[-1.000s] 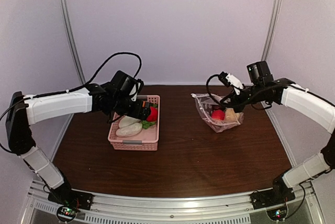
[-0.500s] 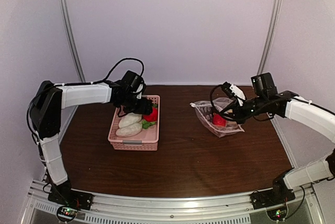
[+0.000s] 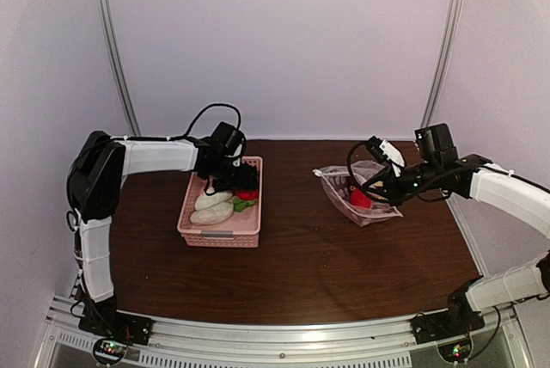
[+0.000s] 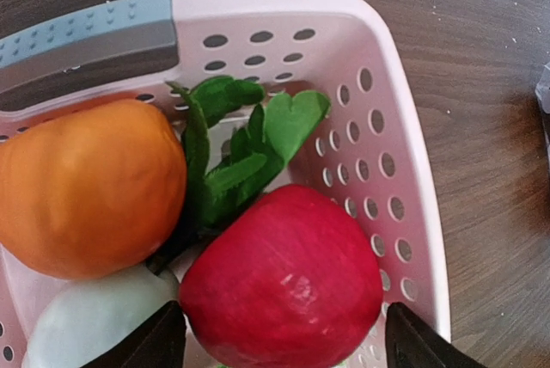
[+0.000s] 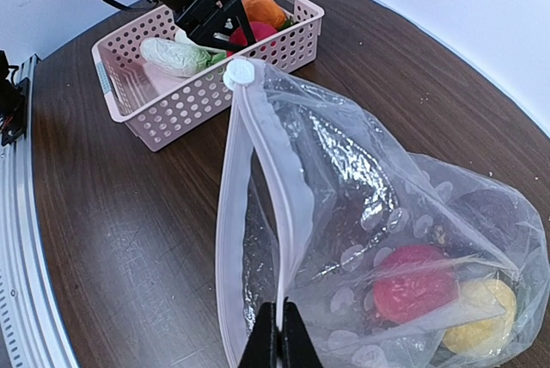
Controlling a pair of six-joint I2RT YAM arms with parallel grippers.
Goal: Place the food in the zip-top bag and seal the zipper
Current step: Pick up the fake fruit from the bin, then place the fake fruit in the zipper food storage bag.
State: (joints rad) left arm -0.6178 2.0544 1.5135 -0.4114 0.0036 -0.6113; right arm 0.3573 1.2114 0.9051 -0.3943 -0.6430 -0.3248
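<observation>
gaping left claw straddles the basket's red fruit; right claw pinches the bag holding two fruits.

Basket left – bag right, both on table.

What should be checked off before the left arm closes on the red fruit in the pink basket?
1. Left gripper open, one finger either side of the red fruit: ok.
2. Red fruit free of its neighbours: not ok; the green leaves lie against it, with the orange piece close behind.
3. Right gripper shut on the zipper, holding the zip-top bag up: ok.
4. Bag mouth wide enough for the fruit: cannot tell.
5. Room left inside the bag: ok; only a red piece and a yellow piece show.
</observation>
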